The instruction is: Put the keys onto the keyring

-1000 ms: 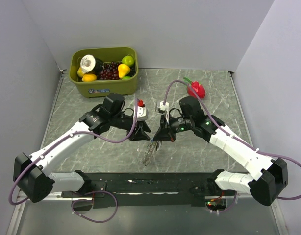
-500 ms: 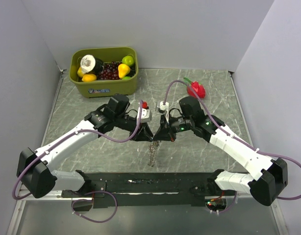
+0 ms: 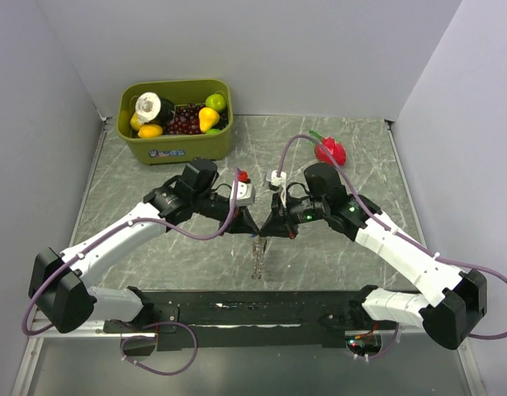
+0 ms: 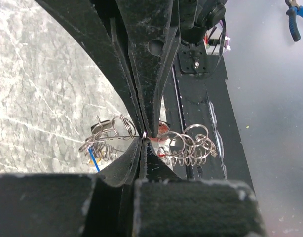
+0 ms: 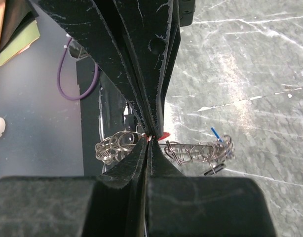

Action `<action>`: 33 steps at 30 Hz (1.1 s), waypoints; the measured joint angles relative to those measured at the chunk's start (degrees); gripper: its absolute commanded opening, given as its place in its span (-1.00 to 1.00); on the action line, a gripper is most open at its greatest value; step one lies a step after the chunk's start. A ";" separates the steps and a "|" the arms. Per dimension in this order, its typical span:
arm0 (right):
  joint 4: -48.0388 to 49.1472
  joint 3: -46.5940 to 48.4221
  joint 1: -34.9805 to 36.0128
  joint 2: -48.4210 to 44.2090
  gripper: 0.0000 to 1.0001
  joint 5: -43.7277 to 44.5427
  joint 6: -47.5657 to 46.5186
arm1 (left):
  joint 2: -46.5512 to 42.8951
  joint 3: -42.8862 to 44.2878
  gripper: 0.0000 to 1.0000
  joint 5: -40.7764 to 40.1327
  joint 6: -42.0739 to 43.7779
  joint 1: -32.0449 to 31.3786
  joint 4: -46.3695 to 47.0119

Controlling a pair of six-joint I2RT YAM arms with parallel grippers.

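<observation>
Green bin (image 3: 175,145) of toy fruit sits at the far left corner of the marble surface (image 3: 319,257). Toward the middle, the left pincer (image 3: 247,226) is pressed together on a wire loop of the keyring (image 3: 258,256), a tangled string of silver rings that hangs below both tips, over the middle of the surface near its near edge. Caught in that tangle are the keys (image 5: 215,133): a red key (image 5: 164,134) just beside the pinch, a blue key (image 5: 216,135) and a black key (image 5: 214,170) farther along. Tip to tip with the left one, the right pincer (image 3: 265,230) is likewise clamped on the keyring. A red toy (image 3: 331,151) lies near the far right corner.
</observation>
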 measured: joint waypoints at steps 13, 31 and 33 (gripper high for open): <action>5.38 -0.52 -0.74 -8.50 -0.03 2.47 3.89 | -11.26 -19.93 -0.98 -2.62 -17.31 -0.20 32.48; 9.18 -3.32 -2.05 -11.41 -0.14 -3.08 6.88 | -14.03 -32.20 -0.98 -5.57 -38.29 1.07 72.28; 9.20 -3.32 -2.05 -11.41 -0.10 -2.62 7.06 | -14.03 -32.20 -0.98 -5.11 -38.40 1.11 72.59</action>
